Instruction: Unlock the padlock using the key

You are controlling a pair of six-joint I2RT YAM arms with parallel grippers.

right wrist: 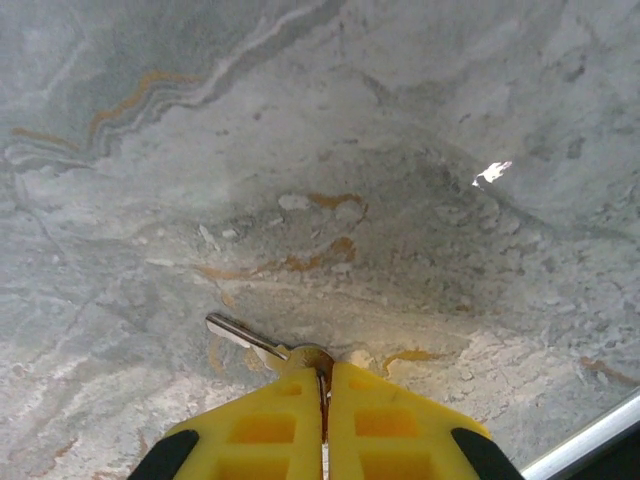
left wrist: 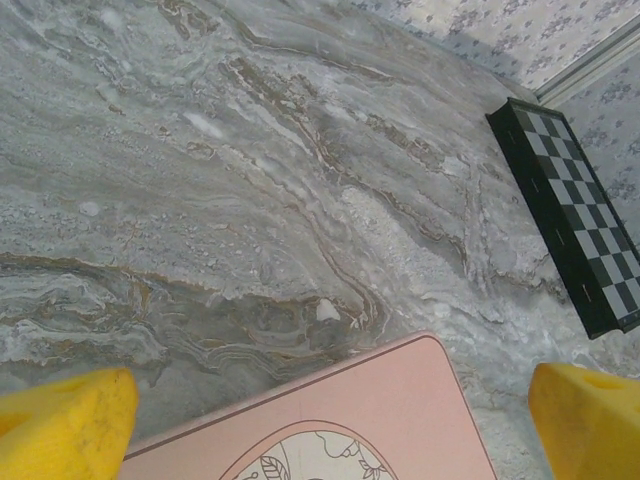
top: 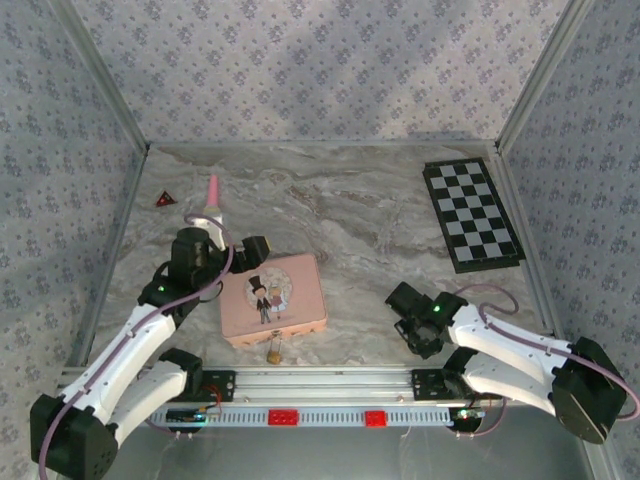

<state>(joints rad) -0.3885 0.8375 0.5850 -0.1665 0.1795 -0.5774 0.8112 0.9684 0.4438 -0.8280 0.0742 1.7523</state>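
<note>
One slim metal key (right wrist: 238, 334), marbled tabletop (right wrist: 300, 150)

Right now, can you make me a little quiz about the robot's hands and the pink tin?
1. True or false: the right hand is shut on the key.
2. Fill in: the padlock lies by the pink tin's ____ edge, the one closest to the arm bases.
3. The open left hand is above: A the key, B the padlock, C the pink tin?
Key: 1 true; 2 near; 3 C.
</note>
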